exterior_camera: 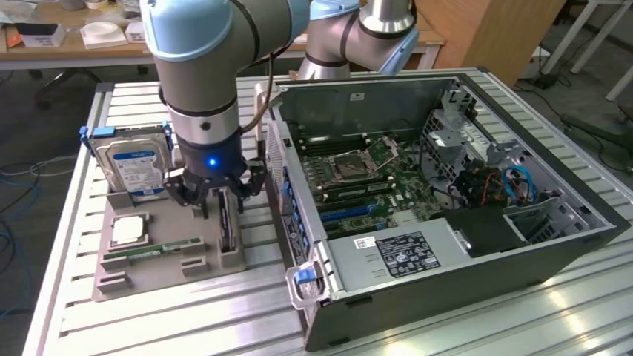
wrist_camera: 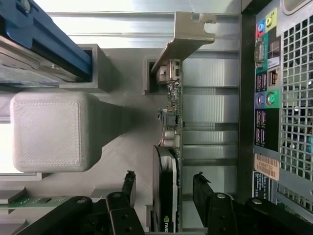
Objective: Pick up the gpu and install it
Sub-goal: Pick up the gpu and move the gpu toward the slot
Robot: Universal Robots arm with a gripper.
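Gripper (wrist_camera: 164,179) fingers hang apart, one on each side of the graphics card (wrist_camera: 172,122), not yet pinching it. That card stands on edge in a slot of the grey tray (exterior_camera: 148,278). In the exterior view the hard drive (exterior_camera: 138,167) sits at ten o'clock from it and the computer case (exterior_camera: 396,311) at three. An off-centre squeeze could tilt the card and jam it in its slot.
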